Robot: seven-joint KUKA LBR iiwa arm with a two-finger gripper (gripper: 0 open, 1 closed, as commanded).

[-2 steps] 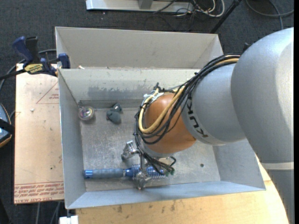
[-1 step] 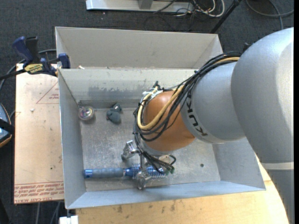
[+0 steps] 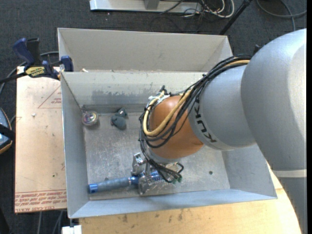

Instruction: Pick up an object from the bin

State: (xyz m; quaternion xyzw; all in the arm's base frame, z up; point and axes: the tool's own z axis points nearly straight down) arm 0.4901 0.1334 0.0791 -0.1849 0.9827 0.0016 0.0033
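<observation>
Dark carpet [image 3: 29,13] lies around a grey metal bin [image 3: 97,150], whose scuffed floor is mostly bare.

Nearest, just inside the near wall, a blue stick [image 3: 109,185], shaped like a pen or marker, lies flat and runs left to right. Its left end is plain to see. Its right end runs in under the gripper [image 3: 145,178] and is lost among metal parts and small wires, so its full length cannot be made out.

The gripper is low over the near middle of the floor, at that right end of the stick. Whether it is set wide or narrow, or has the stick in its grasp, I cannot tell.

Just beyond, the round orange cover [image 3: 170,126] of the wrist, looped with black and yellow cables [image 3: 152,130], hides the floor beneath it. The wide grey arm [image 3: 234,106] covers the bin's right part.

Farther back on the left, near the far wall, sit a small round silvery thing [image 3: 90,118] and, just right of it but apart, a dark grey lump [image 3: 119,119]. Both are too small to identify.
</observation>
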